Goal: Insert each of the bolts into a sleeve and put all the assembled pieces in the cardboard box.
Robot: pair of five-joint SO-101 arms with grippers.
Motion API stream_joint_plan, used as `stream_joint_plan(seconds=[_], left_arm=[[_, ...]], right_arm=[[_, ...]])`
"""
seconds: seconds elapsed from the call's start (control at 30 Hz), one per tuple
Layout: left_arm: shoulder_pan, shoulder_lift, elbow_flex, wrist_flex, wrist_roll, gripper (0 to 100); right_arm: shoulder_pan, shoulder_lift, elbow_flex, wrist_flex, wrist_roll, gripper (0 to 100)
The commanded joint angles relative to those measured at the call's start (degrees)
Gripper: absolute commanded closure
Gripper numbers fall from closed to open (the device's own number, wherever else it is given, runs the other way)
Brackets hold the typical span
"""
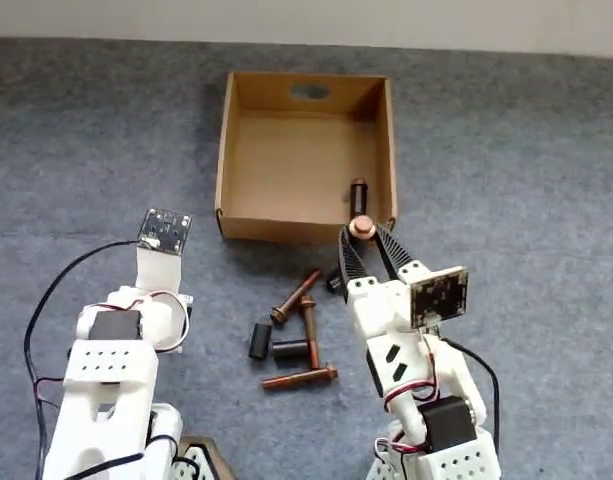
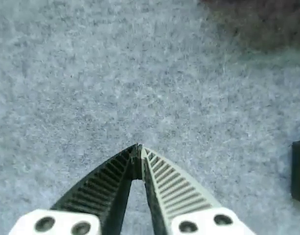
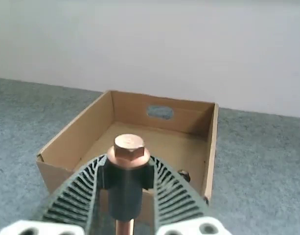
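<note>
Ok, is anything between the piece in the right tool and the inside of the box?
Only the near wall of the cardboard box, just ahead of the right tool and its bolt-in-sleeve. One finished piece already lies inside, by the box's right wall.

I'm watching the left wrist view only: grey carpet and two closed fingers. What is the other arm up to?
Observer: The right gripper holds a sleeve with a bolt in it, upright by the cardboard box's near wall.
Visitor: Is anything in the box yet?
Observer: Yes, one dark piece lies near its right wall.
Visitor: And what remains outside?
Observer: Loose bolts and black sleeves lie on the carpet between the arms.
</note>
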Motion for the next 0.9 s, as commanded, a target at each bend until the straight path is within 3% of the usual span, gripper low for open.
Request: stream_joint_plan(seconds=[0.0,0.33,0.57,0.87], left_arm=[[1.19,-0.84,-0.04,-0.79,-0.26,99],[1.45,-3.47,0.40,-0.70,1.93,99],[1.71,-25.27,8.48,0.09,3.96,99],[1.45,-49.36,14.29,9.32,4.04,99]], right_arm=[[0.31,-0.48,-6.81,4.09,-0.35,99.2],[0.22,-0.48,-19.56,14.46,-0.26,99.2],[0.22,-0.40,-19.56,14.29,-0.18,99.2],[0.22,4.53,-20.35,14.20,-0.18,99.2]])
